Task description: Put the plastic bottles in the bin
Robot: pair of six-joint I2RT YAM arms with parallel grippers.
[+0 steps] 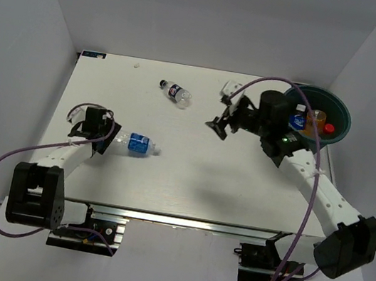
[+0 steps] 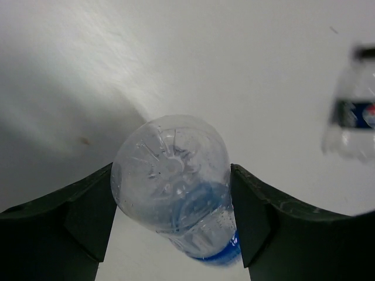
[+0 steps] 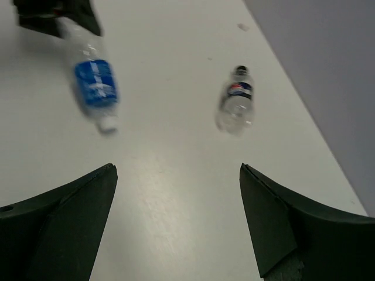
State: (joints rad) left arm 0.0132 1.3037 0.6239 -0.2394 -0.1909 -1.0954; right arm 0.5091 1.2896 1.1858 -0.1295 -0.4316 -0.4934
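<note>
The left fingers [image 2: 82,216] are closed on the bottom end of a clear blue-label bottle [image 1: 137,144], one finger pressing on each side. The bottle lies flat on its side over the left part of the white desk [image 1: 188,184], with its cap pointing to the right. I cannot tell if it rests on the desk or is a little bit above it. A small dark-label bottle [image 1: 176,93] lies on its side by itself farther back, near the middle of the desk and well apart from both arms. The round dark teal bin [image 1: 338,106] stands at the back right corner. Inside it you can see an orange bottle [image 1: 315,121], a bottle with a red cap [image 1: 329,128] and a bit of another blue label [image 1: 297,120]. The right arm hides part of the bin. The right fingers [image 3: 64,216] are spread wide and hold nothing. They hang over the desk just left of the bin and point toward the two bottles out on the desk.
</note>
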